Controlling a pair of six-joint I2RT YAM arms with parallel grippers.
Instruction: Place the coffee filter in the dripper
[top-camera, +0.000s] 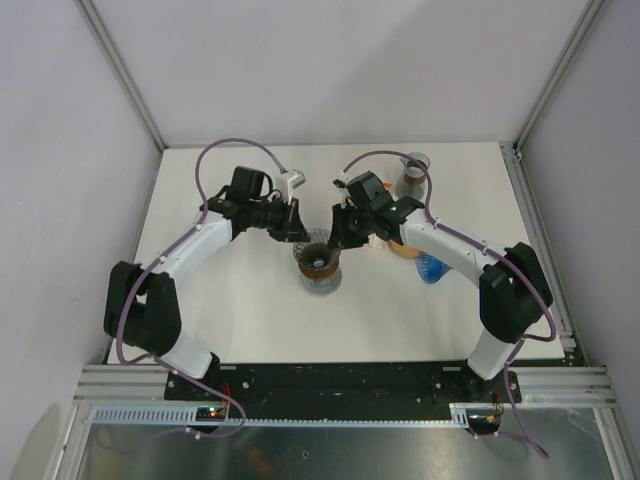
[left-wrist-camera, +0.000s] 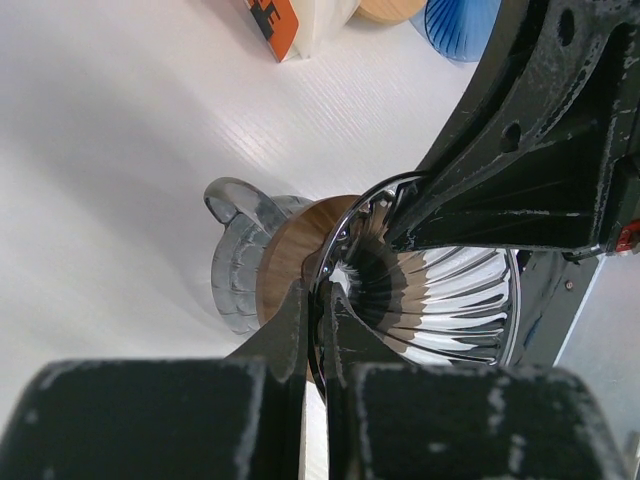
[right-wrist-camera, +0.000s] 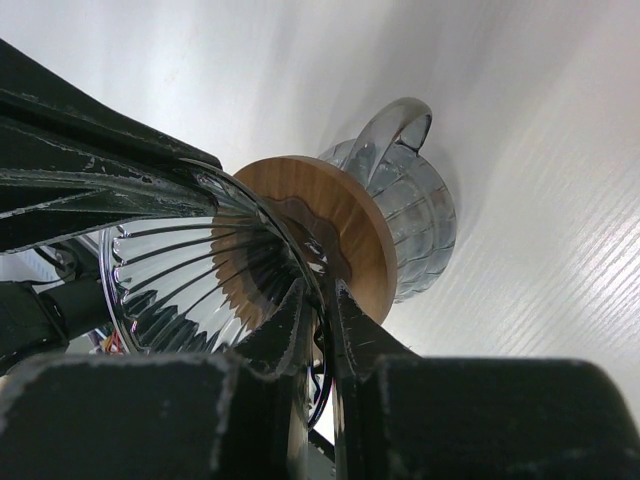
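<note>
With left gripper (left-wrist-camera: 322, 305), pinches the left rim of the clear ribbed glass dripper (top-camera: 320, 274), which stands mouth-up midway between both arms. With right gripper (right-wrist-camera: 322, 300), pinches the opposite rim, fingers pressed close. Shows no coffee filter inside the cone; cannot locate it, though it is likely over by the blue ribbed cone (top-camera: 432, 268), nearer the right arm.

Clear ribbed dripper (left-wrist-camera: 450, 300), brown wooden collar (left-wrist-camera: 295, 245); white table (left-wrist-camera: 120, 150).

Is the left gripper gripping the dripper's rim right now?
Yes. In the left wrist view the left gripper is closed on the dripper, its glass rim pinched between the two fingers.
</note>
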